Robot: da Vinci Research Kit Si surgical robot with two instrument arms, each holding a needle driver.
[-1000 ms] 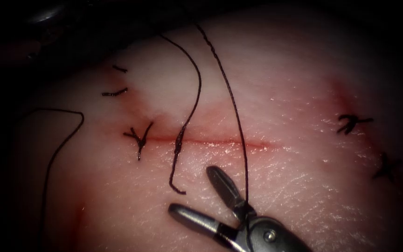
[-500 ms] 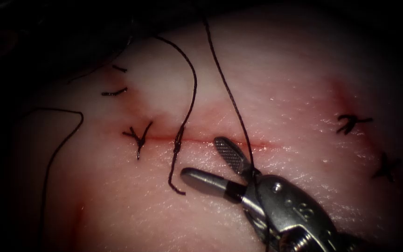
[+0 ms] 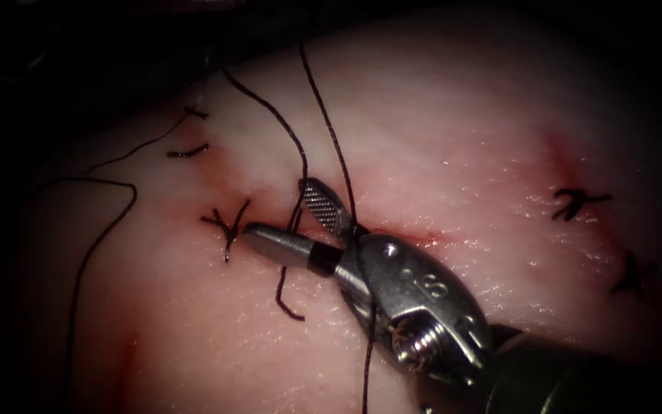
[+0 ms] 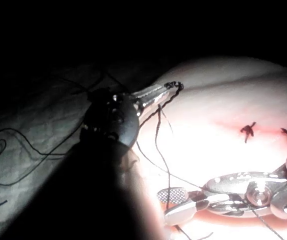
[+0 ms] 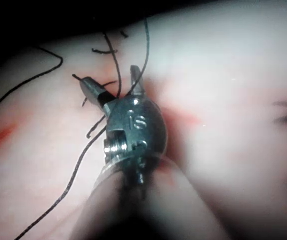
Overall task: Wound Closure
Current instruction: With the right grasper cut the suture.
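Observation:
The tissue (image 3: 461,138) has a horizontal cut (image 3: 415,239). My right tool (image 3: 276,208) lies over the cut with its jaws open and holds nothing. A black thread strand (image 3: 289,142) rises from the stitch at the cut and passes between those jaws. A second strand (image 3: 331,130) runs down across the tool's wrist. The same tool (image 5: 111,77) stands open in the right wrist view, and again as the right tool (image 4: 176,202) in the left wrist view. My left tool (image 4: 175,86) is at the tissue's far edge, shut on the thread.
A finished knot (image 3: 227,224) sits on the cut just left of the jaws. Short cut ends (image 3: 188,152) lie above it. Two more knots (image 3: 576,201) mark the tissue's right side. Slack thread (image 3: 93,245) loops across the left. Red fluid tints the cut.
My right tool has moved up and to the left, from below the cut onto it, its jaws staying open and now straddling the strand at the stitch. Both upper strands shifted left.

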